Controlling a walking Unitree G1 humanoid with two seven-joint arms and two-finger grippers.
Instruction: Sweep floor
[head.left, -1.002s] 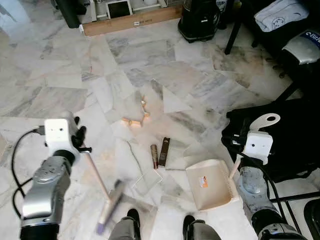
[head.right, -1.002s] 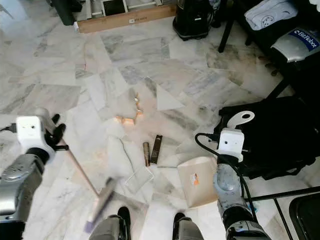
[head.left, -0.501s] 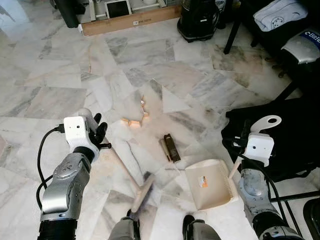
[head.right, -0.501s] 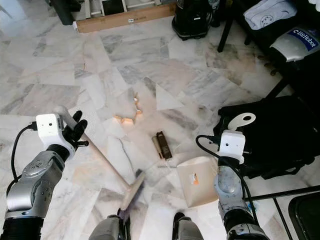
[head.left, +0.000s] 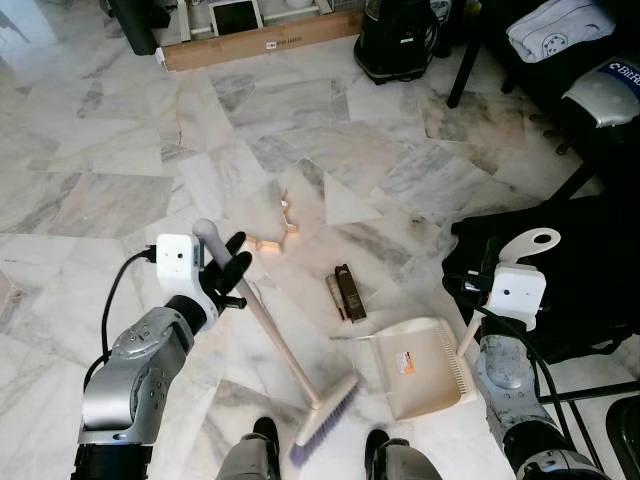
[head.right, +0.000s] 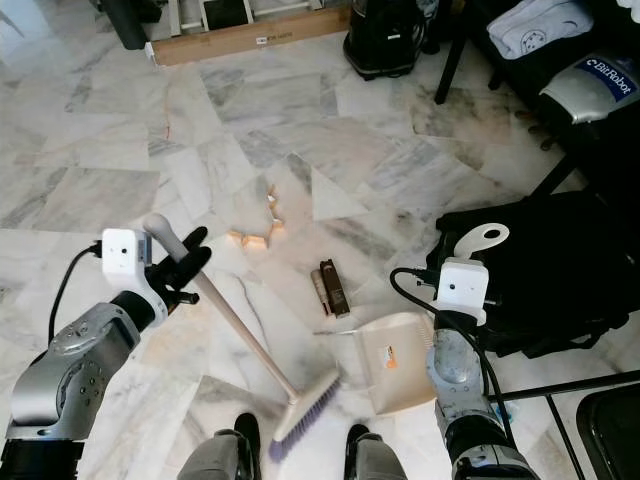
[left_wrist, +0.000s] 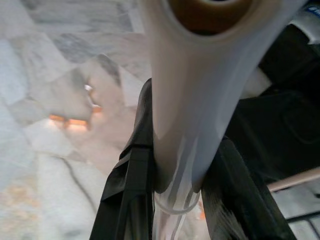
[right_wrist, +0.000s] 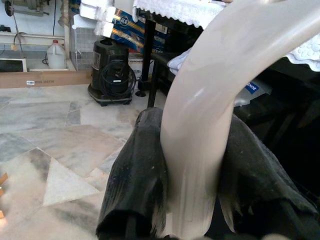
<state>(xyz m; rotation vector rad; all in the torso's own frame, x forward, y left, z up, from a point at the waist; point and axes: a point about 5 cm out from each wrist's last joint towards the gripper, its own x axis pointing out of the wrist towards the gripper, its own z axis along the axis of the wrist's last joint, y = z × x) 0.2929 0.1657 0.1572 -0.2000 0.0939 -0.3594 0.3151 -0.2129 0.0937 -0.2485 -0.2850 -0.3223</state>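
Note:
My left gripper (head.left: 232, 275) is shut on the pale handle of a broom (head.left: 280, 345); the wrist view shows the black fingers (left_wrist: 132, 175) clamped on the shaft. The brush head (head.left: 325, 422) rests on the floor just left of a cream dustpan (head.left: 420, 372). My right gripper (right_wrist: 192, 185) is shut on the dustpan's curved handle (head.left: 530, 242) and keeps the pan flat on the floor. Two dark brown sticks (head.left: 345, 295) lie just beyond the pan's mouth. A few small wooden blocks (head.left: 265, 243) lie farther out on the marble floor.
A black bag (head.left: 570, 260) lies close to the right of the dustpan. A black machine (head.left: 400, 40) and a long cardboard box (head.left: 265, 40) stand at the far side, with dark furniture legs (head.left: 465, 70) at far right. My feet (head.left: 265, 435) are beside the brush head.
The broom has swung right: its head went from the left side across to the dustpan's left edge. The dark sticks were pushed right, toward the pan. The right arm held still.

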